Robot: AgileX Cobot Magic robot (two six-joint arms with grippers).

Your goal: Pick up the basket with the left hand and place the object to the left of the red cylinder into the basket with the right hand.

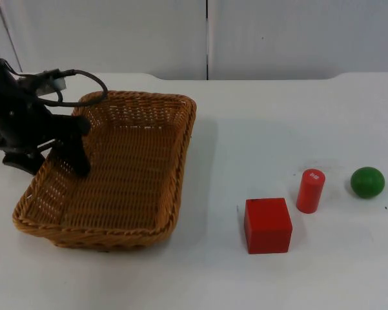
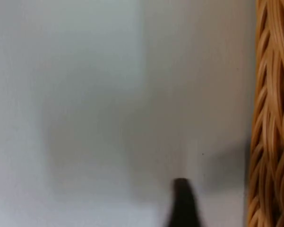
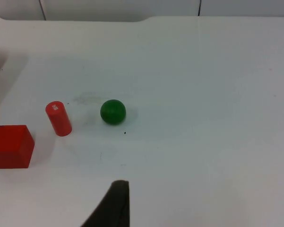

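Left arm came in from the upper left of the top view and bent down over the basket's [image 1: 126,174] left rim. Left gripper [image 1: 74,152] sat at that rim, one black finger [image 1: 77,155] reaching down inside the basket against the left wall; the other finger was outside the basket, left of the rim. The fingers stood about half open; whether they pinched the rim could not be told. In the left wrist view a dark fingertip [image 2: 182,203] stood over bare white table [image 2: 85,118], with the woven basket rim [image 2: 269,113] just beside it.

Right arm waited. A dark fingertip [image 3: 114,204] of the right gripper showed in the right wrist view, hovering over the table well short of the blocks, with nothing at it; whether the fingers were spread or closed could not be told.

One basket, brown wicker, rectangular, at left centre of the top view, resting on the table.

Three small objects at lower right of the top view, in a rough row. One red cube [image 1: 268,225] sat leftmost and nearest the lower edge, just beside the red cylinder [image 1: 310,190]. One red cylinder, upright, carried a small white label on its top end; the writing was too small to read. One green ball [image 1: 367,181] lay to the cylinder's right, apart from it.

Grey partition wall [image 1: 200,35] ran along the upper edge.
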